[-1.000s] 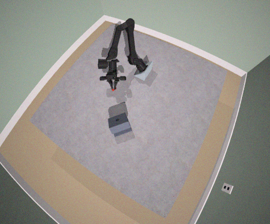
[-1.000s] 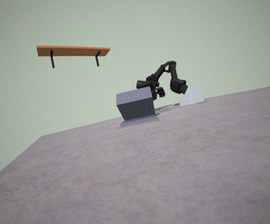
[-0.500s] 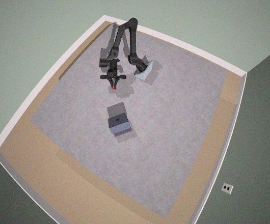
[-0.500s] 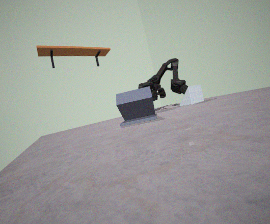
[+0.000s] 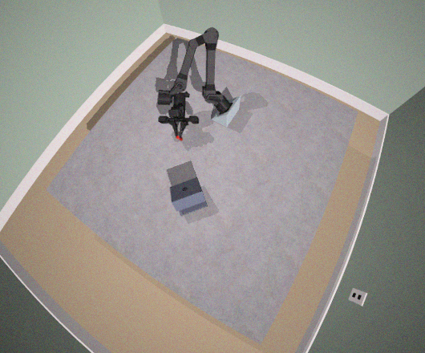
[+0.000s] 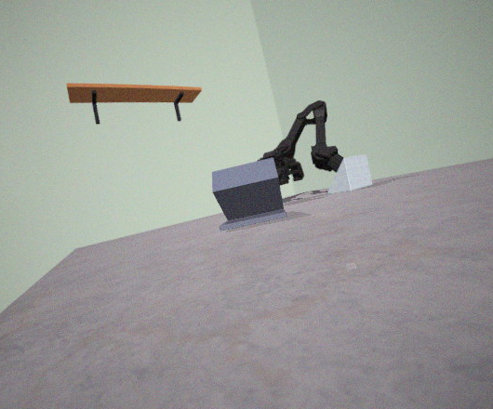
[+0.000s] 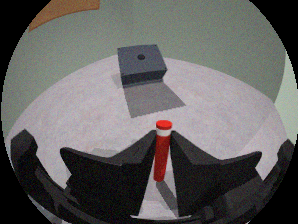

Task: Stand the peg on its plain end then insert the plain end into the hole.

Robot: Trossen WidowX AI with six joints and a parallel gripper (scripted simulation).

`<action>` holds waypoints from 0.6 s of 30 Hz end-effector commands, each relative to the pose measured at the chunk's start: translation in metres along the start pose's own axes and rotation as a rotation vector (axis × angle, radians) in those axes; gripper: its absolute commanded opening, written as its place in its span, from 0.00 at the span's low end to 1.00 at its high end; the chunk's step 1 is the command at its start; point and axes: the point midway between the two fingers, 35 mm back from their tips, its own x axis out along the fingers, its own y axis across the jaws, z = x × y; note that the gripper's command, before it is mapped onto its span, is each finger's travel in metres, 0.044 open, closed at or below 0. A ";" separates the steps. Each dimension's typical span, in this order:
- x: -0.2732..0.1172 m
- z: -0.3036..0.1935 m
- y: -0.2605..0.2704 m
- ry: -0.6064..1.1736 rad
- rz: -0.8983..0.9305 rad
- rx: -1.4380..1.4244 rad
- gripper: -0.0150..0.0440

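The red peg (image 7: 161, 155) (image 5: 179, 138) is upright or nearly so, with its white band near the top end and its plain end down. My gripper (image 7: 162, 133) (image 5: 180, 136) is shut on the peg near its banded end. The peg's shadow starts close to its lower end; whether that end touches the table cannot be told. The dark blue-grey sloped panel (image 7: 150, 67) (image 5: 192, 186) (image 6: 253, 200) stands apart from the gripper, beyond the peg in the wrist view. Its hole (image 7: 141, 57) (image 5: 184, 188) is a dark spot in the upper face. The fingertips are hidden in the exterior view.
A pale wedge-shaped block (image 5: 234, 113) (image 6: 358, 172) sits at the arm's base. The panel casts a shadow on the table (image 5: 258, 200) (image 6: 299, 302) toward the gripper. An orange-brown shelf (image 6: 132, 94) (image 7: 70, 9) hangs on the wall.
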 end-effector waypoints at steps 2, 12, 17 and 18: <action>-0.003 -0.002 0.003 -0.049 0.007 0.001 0.34; -0.008 -0.006 0.004 -0.135 0.008 0.000 0.34; -0.011 -0.008 0.004 -0.178 0.008 0.000 0.34; -0.011 -0.009 0.004 -0.186 0.008 0.000 0.34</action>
